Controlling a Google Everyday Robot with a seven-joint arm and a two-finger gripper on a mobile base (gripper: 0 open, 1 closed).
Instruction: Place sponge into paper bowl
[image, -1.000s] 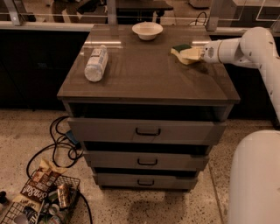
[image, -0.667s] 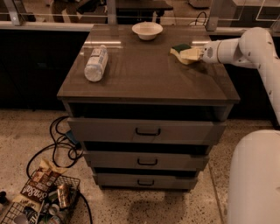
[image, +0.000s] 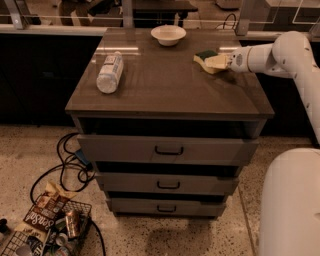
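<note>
The sponge (image: 204, 56), pale yellow with a dark green top, is at the right side of the dark cabinet top (image: 165, 85). My gripper (image: 215, 61) comes in from the right on a white arm and is shut on the sponge, holding it just above or at the surface. The paper bowl (image: 168, 35), round and off-white, sits at the back middle of the top, to the left of and behind the sponge. It holds nothing.
A clear plastic bottle with a white label (image: 109, 72) lies on its side at the left of the top. Three drawers (image: 169, 150) are below. Cables (image: 70, 165) and a wire basket of snacks (image: 45, 230) lie on the floor at the left.
The gripper and sponge have stayed in place. The bowl and bottle have not moved.
</note>
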